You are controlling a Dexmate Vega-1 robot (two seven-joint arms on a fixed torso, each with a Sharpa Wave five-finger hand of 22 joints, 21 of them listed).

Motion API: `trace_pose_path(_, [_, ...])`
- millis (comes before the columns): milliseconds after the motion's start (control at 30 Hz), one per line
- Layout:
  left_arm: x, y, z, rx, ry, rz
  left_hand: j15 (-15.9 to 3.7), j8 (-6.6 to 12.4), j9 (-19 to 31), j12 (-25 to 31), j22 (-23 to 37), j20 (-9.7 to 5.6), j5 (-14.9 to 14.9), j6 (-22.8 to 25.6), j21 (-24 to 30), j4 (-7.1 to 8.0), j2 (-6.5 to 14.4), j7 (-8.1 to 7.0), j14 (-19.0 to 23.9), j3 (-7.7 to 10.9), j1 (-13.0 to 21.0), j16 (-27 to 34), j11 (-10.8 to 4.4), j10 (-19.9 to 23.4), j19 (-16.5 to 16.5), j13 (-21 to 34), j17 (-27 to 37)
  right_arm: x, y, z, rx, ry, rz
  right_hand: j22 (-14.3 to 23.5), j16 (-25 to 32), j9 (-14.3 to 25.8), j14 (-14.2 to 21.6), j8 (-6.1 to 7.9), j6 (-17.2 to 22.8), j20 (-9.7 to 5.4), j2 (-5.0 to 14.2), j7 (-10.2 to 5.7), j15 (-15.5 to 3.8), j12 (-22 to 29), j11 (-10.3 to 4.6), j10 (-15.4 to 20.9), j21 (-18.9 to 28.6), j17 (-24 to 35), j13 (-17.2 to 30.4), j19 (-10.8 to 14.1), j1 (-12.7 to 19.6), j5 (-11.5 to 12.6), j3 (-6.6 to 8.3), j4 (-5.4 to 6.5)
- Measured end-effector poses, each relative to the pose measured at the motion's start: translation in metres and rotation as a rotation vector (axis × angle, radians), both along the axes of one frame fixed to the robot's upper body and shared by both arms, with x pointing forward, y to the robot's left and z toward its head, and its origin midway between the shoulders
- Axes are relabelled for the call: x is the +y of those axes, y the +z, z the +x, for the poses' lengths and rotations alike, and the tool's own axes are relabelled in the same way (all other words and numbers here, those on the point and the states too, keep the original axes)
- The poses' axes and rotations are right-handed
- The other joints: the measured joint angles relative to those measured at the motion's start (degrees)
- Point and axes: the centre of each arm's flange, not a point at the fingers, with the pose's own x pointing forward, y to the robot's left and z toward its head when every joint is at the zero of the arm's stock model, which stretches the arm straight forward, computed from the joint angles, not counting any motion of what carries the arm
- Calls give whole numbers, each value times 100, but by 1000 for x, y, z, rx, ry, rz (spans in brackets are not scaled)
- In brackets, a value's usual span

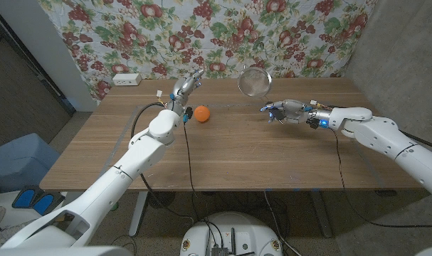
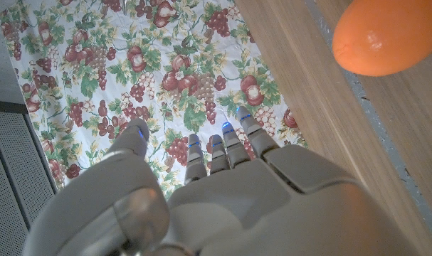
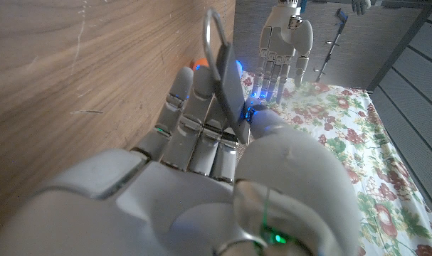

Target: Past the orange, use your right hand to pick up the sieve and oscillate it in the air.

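The sieve (image 1: 254, 80), a round metal mesh bowl, hangs in the air over the table's far side, tilted on edge. My right hand (image 1: 287, 110) holds it from the right; in the right wrist view my right hand (image 3: 201, 163) grips its flat metal handle (image 3: 226, 78), whose loop end sticks out past the fingers. The orange (image 1: 202, 114) lies on the wooden table (image 1: 237, 156), left of the sieve, and it is large in the left wrist view (image 2: 386, 35). My left hand (image 1: 187, 87) is raised just behind the orange, fingers straight and apart, holding nothing (image 2: 223, 185).
A floral cloth (image 1: 223, 28) hangs behind the table's far edge. A white power strip (image 1: 126, 79) lies at the far left corner. A blue seat (image 1: 16, 160) stands off the table's left side. Cables run along my left arm over the table.
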Motion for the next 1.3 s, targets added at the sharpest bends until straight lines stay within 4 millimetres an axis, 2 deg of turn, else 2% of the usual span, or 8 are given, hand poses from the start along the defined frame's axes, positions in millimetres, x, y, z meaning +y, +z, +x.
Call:
trace_pose_path(600, [-2, 0, -1, -5, -5, -3, 0, 0, 0, 0, 0, 0, -41, 0, 0, -23, 8, 0, 0, 23, -55, 0, 0, 0, 0, 1, 15, -5, 1, -3, -33, 21, 41, 1, -17, 79, -28, -1, -58, 21, 37, -56, -30, 0, -21, -21, 0, 16, 197, -184, -39, 41, -47, 47])
trace_pose_path(667, [-2, 0, -2, -5, -6, -3, 0, 0, 0, 0, 0, 0, -41, 0, 0, -23, 29, 0, 0, 23, -77, 0, 0, 0, 0, 1, 15, -5, 0, -4, -33, 20, 42, 1, -17, 79, 23, -1, -38, 21, 8, -36, -81, 0, -59, 22, 0, 16, 207, -184, -143, 42, -47, 47])
trace_pose_path(800, [-3, 0, -2, -5, -6, -4, 0, 0, 0, 1, 0, 0, -40, 0, 0, -23, 29, 0, 0, 23, -76, 0, 0, 0, 0, 1, 15, -5, 1, -4, -34, 18, 40, 5, -17, 79, 25, -2, -64, 18, 9, -11, -80, 0, 25, 107, 84, 43, 171, -179, -142, 42, -46, 46])
trace_pose_path(967, [-3, -1, -3, -5, -6, -4, 0, 0, 0, 1, 0, 0, -40, 0, 0, -23, 42, 0, 0, 23, -88, 0, 0, 0, 0, 1, 15, -5, 1, -4, -22, 3, 35, 17, 20, 64, 98, -2, -91, -7, 9, 18, -64, -17, 74, 215, 182, 43, 108, -23, -141, 42, 11, -11])
trace_pose_path(1033, [-3, -1, -3, -5, -6, -4, 0, 0, 0, 1, 0, 0, -40, 0, 0, -23, 52, 0, 0, 23, -99, 0, 0, 0, 0, 1, 15, -4, -1, -3, -7, -9, 28, 17, 45, 63, 118, -23, -99, 27, 7, 89, -46, -17, 101, 242, 229, 43, 79, 55, -139, 41, 27, -27])
trace_pose_path(1133, [-3, -1, -3, -5, -6, -4, 0, 0, 0, 1, 0, 0, -39, 0, 0, -23, 52, 0, 0, 23, -98, 0, 0, 0, 0, 1, 14, -4, -3, -2, 13, -21, 10, 16, 119, 42, 183, -59, -97, 7, 6, 160, 20, -18, 188, 330, 347, 66, -10, 206, -138, 27, 86, -85])
trace_pose_path(1233, [-3, -1, -3, -5, -6, -4, 0, 0, 0, 1, 0, 0, -39, 0, 0, -23, 52, 0, 0, 23, -98, 0, 0, 0, 0, 1, 14, -2, -3, -1, 29, -27, -12, 16, 195, 11, 253, -112, -76, -11, -54, 299, 88, -44, 238, 380, 496, 57, -77, 389, -77, -27, 146, -146])
trace_pose_path(1300, [-3, -1, -3, -5, -6, -4, 0, 0, 0, 1, 0, 0, -39, 22, 0, -23, 52, 22, 0, 23, -98, 0, 0, 0, 0, 1, 14, -1, -3, 0, 37, -29, -24, 16, 224, 0, 276, -113, -70, -23, -99, 303, 110, -44, 280, 422, 563, 53, -88, 479, -32, -31, 169, -169])
